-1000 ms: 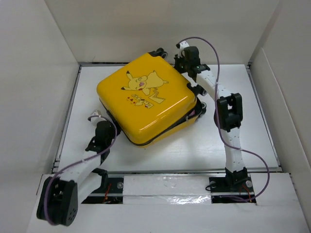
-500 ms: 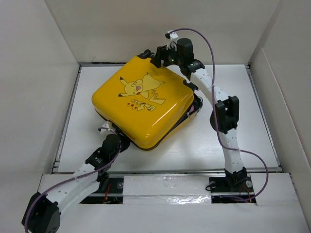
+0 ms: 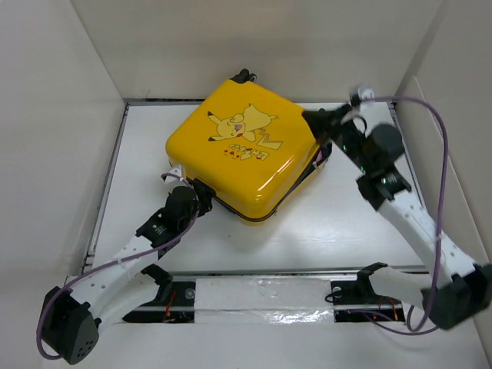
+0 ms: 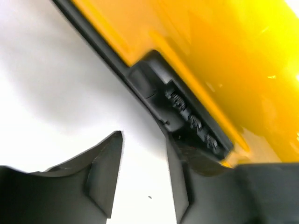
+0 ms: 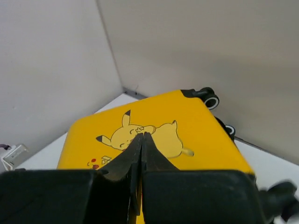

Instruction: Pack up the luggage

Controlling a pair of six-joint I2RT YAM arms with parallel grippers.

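Observation:
The luggage [image 3: 242,150] is a yellow hard-shell case with a Pikachu print, lying flat with its lid up at the table's middle back. Black wheels [image 3: 244,75] point to the far wall. My left gripper [image 3: 201,194] is open and empty at the case's near-left corner. In the left wrist view its right finger [image 4: 180,186] lies against the black fitting [image 4: 187,116] on the case's seam. My right gripper [image 3: 317,123] is shut and empty at the case's right edge. In the right wrist view its closed tips [image 5: 142,136] hover over the printed lid [image 5: 205,135].
White walls [image 3: 69,115] enclose the table on the left, back and right. A metal rail [image 3: 261,292] runs along the near edge between the arm bases. Dark lining or strap [image 3: 315,165] pokes out of the case's right seam. Purple cables loop off both arms.
The case has slid and turned to the right. My right arm has swung from the far side of the case to its right side. My left gripper has closed in on the near-left corner.

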